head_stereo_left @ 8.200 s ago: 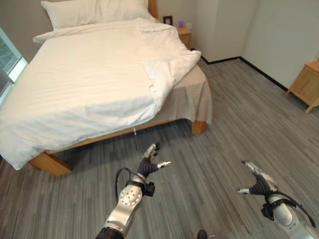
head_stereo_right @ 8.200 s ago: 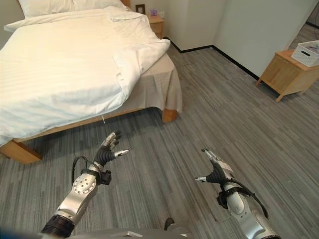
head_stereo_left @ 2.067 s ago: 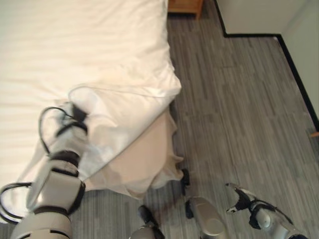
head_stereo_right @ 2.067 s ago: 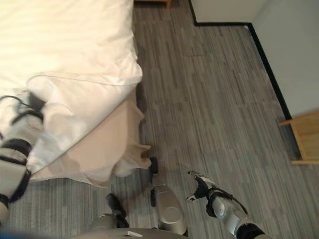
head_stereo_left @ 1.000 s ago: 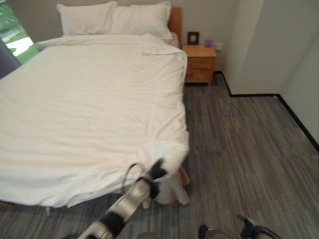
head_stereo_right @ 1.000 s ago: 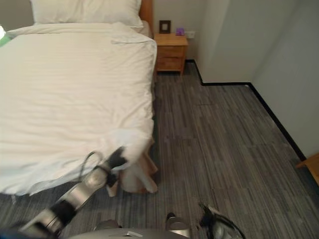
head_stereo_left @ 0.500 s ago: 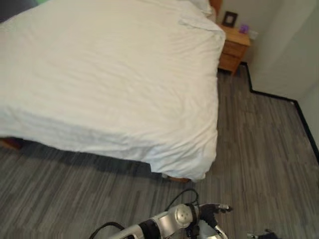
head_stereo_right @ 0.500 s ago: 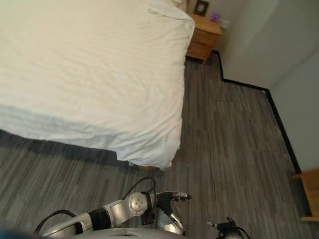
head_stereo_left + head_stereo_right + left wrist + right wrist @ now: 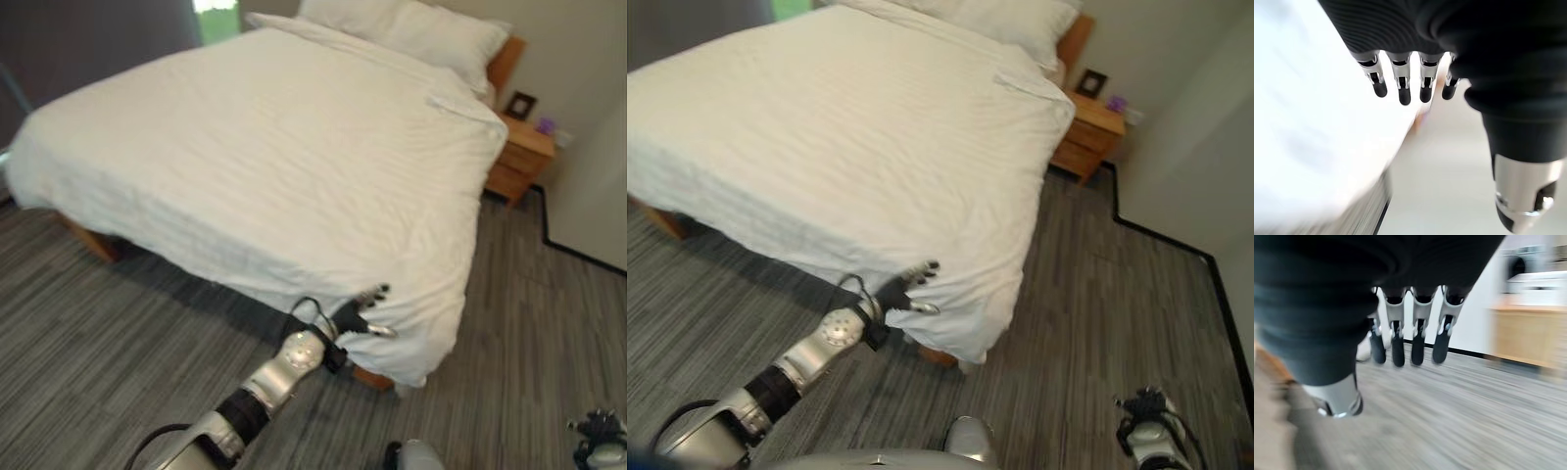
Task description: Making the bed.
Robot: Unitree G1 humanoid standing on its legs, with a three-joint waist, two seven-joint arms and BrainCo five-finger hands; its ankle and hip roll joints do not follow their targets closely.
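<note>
White duvet (image 9: 255,147) w/ faint tonal stripes, white pillows (image 9: 411,24). Light-brown wood nightstand (image 9: 521,157) (headboard (image 9: 502,61) similar). Grey floor (image 9: 88,333), streaky plank pattern; black skirting (image 9: 1161,235).

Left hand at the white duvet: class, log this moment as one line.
left hand: open, by white duvet foot corner | right hand: low, closing | duvet: spread flat

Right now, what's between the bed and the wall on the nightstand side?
In the right eye view, bare floor separates the bed from the wall.
</note>
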